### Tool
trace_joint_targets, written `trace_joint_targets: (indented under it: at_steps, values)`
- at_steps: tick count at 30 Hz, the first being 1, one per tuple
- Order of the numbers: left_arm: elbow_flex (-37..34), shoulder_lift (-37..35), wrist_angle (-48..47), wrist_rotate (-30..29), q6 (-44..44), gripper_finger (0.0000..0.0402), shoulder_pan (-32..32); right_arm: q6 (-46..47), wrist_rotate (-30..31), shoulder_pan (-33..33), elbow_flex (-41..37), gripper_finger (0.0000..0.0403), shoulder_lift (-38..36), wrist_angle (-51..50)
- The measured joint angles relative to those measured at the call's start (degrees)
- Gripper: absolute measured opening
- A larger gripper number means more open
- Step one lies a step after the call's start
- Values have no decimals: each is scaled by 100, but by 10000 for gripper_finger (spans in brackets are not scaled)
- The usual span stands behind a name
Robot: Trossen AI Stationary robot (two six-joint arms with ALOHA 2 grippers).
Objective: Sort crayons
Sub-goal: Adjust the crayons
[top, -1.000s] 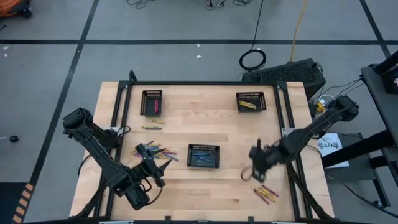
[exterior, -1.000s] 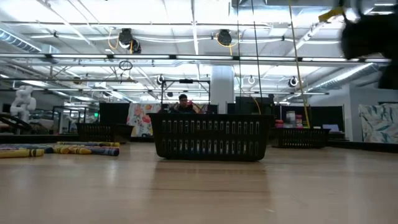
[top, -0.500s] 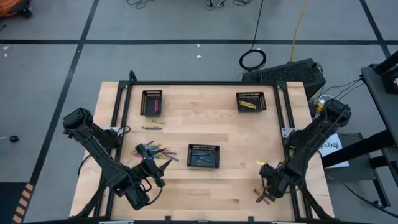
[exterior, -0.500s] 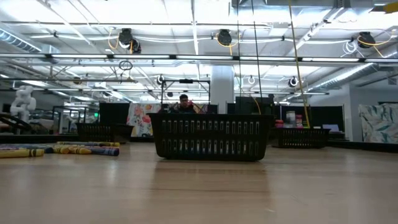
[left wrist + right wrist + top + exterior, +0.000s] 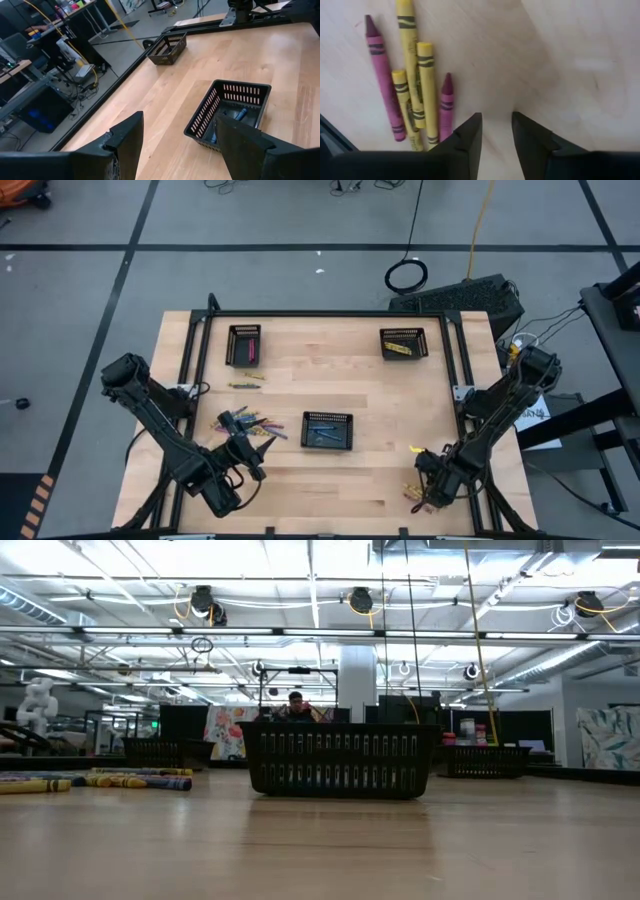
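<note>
At the table's front right corner, roughly four o'clock from the middle tray [image 5: 327, 430], our right gripper [image 5: 496, 131] hovers, fingers slightly apart and empty. Crayons [image 5: 415, 80] lie just beside its tips, long axes parallel to the fingers: we count three yellow, two magenta. The left gripper [image 5: 177, 142] waits, spread wide.

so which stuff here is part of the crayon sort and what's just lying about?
Part of the job:
- crayons by the right gripper, pink and yellow
- crayon pile near the left gripper
- three black mesh trays

Lying about:
- coiled cable on the floor
- dark case behind the table
</note>
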Motion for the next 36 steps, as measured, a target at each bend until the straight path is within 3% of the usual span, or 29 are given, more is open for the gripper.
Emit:
trace_joint_targets:
  at_steps: [5,10,13,15,18,22,30,36]
  values:
    - [0,0,0,0,-4,237,0,-20,349,13,401,84,-248,-622]
    - [-2,0,1,-10,-6,237,0,-811,1161,90,1073,67,-19,877]
    - [-2,0,0,-44,-8,237,0,-1078,1179,85,1294,44,534,2157]
    - [-2,0,2,-74,-4,237,0,-1072,941,111,1458,25,1020,2257]
    - [-2,0,-19,-85,2,237,0,-933,501,194,1725,4,1667,1916]
    - [-2,0,1,-90,141,237,0,-547,133,325,2072,6,2045,1247]
    - [-2,0,17,-107,119,237,0,193,-307,733,2122,1,1800,-331]
    - [-2,0,30,-109,114,237,0,225,-186,816,1966,0,1638,-1201]
